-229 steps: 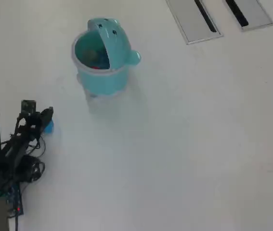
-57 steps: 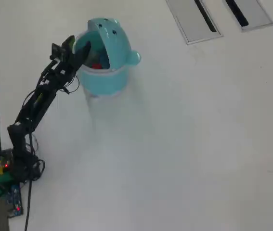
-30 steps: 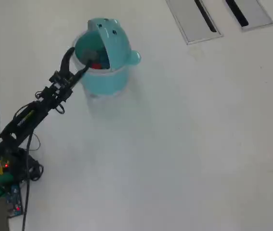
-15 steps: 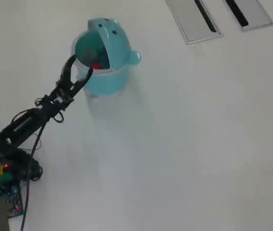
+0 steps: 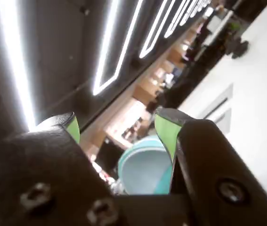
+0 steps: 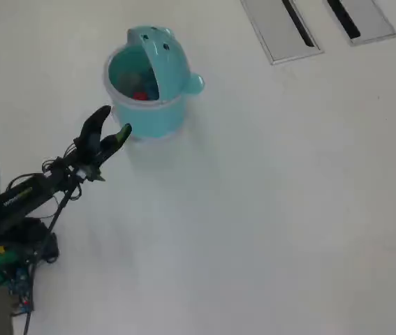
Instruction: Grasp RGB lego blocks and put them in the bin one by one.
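White table [image 6: 267, 209]; two grey slotted panels [image 6: 281, 28].

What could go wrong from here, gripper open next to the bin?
1. The gripper, open and empty, sits close to the bin; a swing toward it could nudge or tip the bin.
2. Only a red block is clearly visible inside; any other blocks cannot be confirmed.
3. The flip lid stands upright and might drop shut.
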{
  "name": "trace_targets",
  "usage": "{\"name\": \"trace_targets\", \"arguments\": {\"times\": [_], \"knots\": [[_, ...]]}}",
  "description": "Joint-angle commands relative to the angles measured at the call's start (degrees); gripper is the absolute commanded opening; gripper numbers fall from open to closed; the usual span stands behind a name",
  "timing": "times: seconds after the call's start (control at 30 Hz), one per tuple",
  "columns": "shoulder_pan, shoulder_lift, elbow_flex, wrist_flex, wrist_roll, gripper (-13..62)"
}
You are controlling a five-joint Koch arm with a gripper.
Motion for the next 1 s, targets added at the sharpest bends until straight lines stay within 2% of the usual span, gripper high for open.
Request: {"name": "trace_targets", "arguments": {"times": [0.0,0.47,0.97], "knots": [[1.1,3.3,-0.9,-5.0,2.8,30.1],[7.1,13.3,18.5,-12.8,10.7,30.0],[11.3,13.7,34.1,-24.8,13.4,30.1]]}}
